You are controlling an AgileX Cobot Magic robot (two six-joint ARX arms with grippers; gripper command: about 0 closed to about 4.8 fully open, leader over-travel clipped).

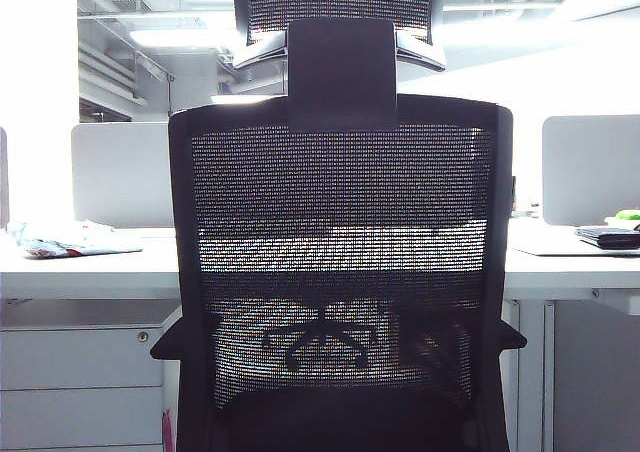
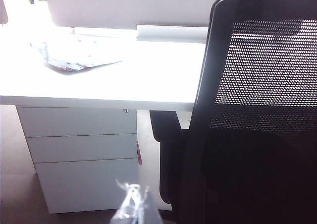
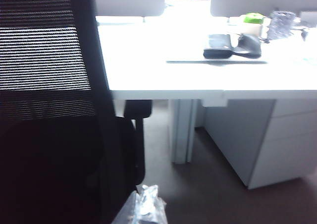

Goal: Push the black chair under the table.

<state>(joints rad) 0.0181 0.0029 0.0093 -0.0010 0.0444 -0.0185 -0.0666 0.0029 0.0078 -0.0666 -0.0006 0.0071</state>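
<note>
White table, black chair before it.

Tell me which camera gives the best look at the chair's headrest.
The exterior view. It shows the black chair's mesh headrest and its bracket above the backrest, though the frame's top cuts it off. Both wrist views show only a backrest edge and an armrest, no headrest; the left end effector and right end effector are held level above table height behind the chair.

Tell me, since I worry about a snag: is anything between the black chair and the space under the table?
Nothing visible blocks it. The black chair faces the open gap under the table, between the drawer cabinet and a white leg.
</note>
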